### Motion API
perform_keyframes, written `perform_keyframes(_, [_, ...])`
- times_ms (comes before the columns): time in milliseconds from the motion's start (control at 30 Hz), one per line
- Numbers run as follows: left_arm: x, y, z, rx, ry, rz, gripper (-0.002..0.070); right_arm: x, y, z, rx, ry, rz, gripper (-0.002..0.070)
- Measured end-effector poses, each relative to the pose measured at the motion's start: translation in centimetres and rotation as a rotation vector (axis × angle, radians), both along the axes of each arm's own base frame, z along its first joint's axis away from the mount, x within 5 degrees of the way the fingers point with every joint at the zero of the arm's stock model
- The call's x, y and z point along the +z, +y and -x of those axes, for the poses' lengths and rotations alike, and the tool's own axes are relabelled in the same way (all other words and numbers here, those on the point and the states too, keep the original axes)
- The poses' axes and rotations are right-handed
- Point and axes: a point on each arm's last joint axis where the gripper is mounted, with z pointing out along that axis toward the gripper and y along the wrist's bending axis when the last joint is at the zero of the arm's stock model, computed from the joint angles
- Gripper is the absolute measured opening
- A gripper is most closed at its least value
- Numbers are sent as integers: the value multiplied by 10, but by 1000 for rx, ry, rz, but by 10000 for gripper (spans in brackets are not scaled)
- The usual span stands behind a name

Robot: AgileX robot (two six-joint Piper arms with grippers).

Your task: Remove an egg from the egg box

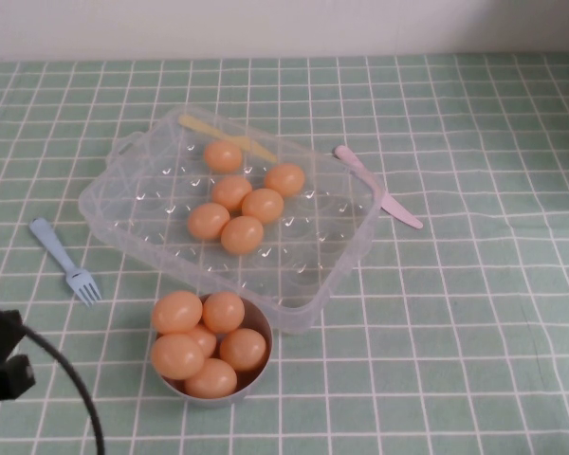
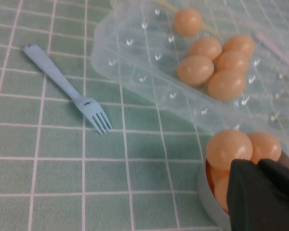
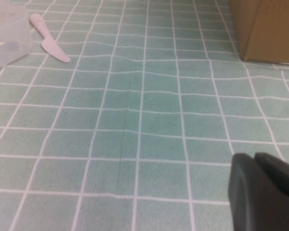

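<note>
Six eggs sat in the egg box [image 1: 152, 180]. Left end effector [image 2: 265, 192] hung by the bowl [image 1: 262, 327], right end effector [image 3: 265, 192] over bare table [image 3: 135, 120] (both shut, empty).

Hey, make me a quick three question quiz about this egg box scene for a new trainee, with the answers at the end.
1. How many eggs lie in the egg box?
2. True or false: the blue fork lies inside the egg box.
3. Which utensil lies on the cloth by the box's right side: A) pink knife, B) spoon, C) whisk?

Key: 1. Six. 2. False, it lies on the cloth to the box's left. 3. A.

The left gripper hovers by the grey bowl; the right gripper hangs over bare cloth.
</note>
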Motion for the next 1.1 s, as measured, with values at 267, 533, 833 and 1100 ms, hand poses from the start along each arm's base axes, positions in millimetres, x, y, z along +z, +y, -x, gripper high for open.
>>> perform_keyframes(267, [25,-12,-60,-223,210,-204,-3,0,0,0,0,0,2,-18])
perform_keyframes(533, [40,-19,-125,-309,256,-279,-3,0,0,0,0,0,2,-18])
perform_keyframes(833, [46,-27,-191,-403,303,-333,-3,0,0,0,0,0,2,-18])
perform_keyframes(1100, [45,-34,-246,-565,290,-447,-3,0,0,0,0,0,2,-18])
